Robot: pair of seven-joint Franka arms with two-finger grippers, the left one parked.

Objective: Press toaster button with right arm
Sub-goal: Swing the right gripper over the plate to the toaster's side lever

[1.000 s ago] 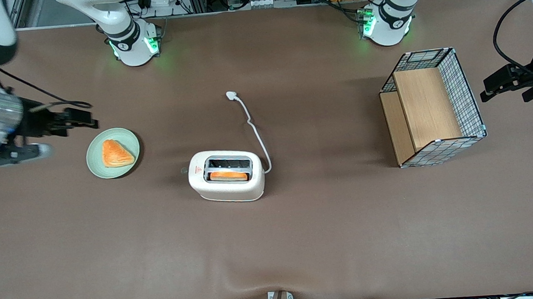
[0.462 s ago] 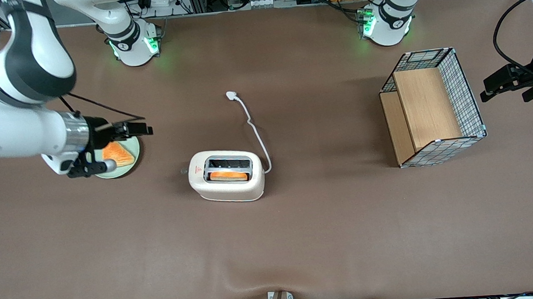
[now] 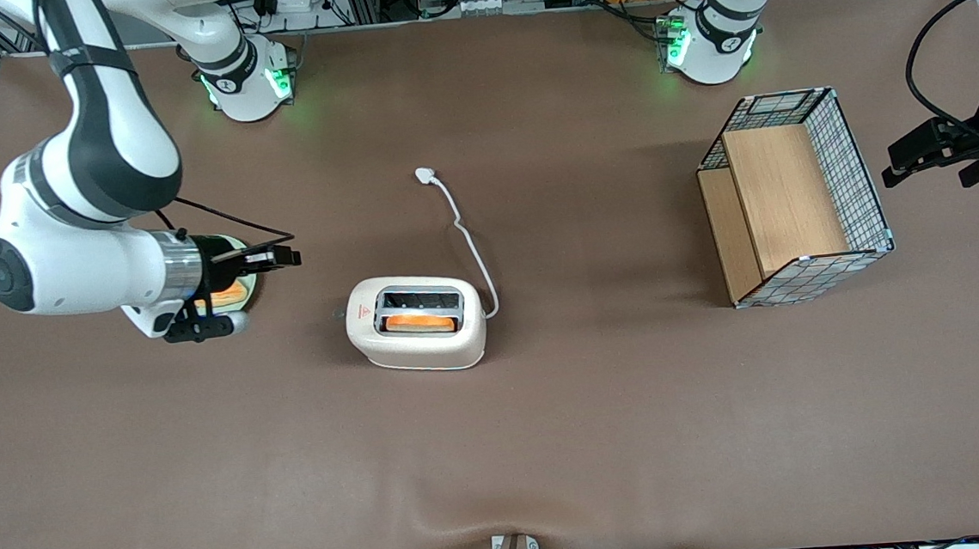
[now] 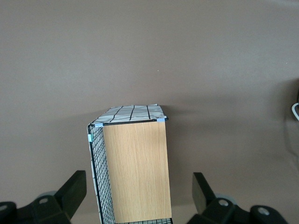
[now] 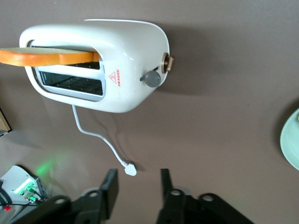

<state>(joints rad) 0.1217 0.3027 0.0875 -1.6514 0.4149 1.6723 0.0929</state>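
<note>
Toaster (image 3: 416,323) holds toast (image 3: 420,321); hand (image 3: 286,258) above plate (image 3: 247,293), apart.

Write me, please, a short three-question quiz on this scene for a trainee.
1. True or false: a slice of toast stands in one slot of the toaster.
2. The gripper is: A) pressing the toaster button; B) open, apart from the toaster, toward the working arm's end of the table; C) resting on the toast.
3. Fill in: the toaster's cord ends in a ____ lying loose on the table, farther from the front camera than the toaster.

Key: 1 true; 2 B; 3 plug.
</note>
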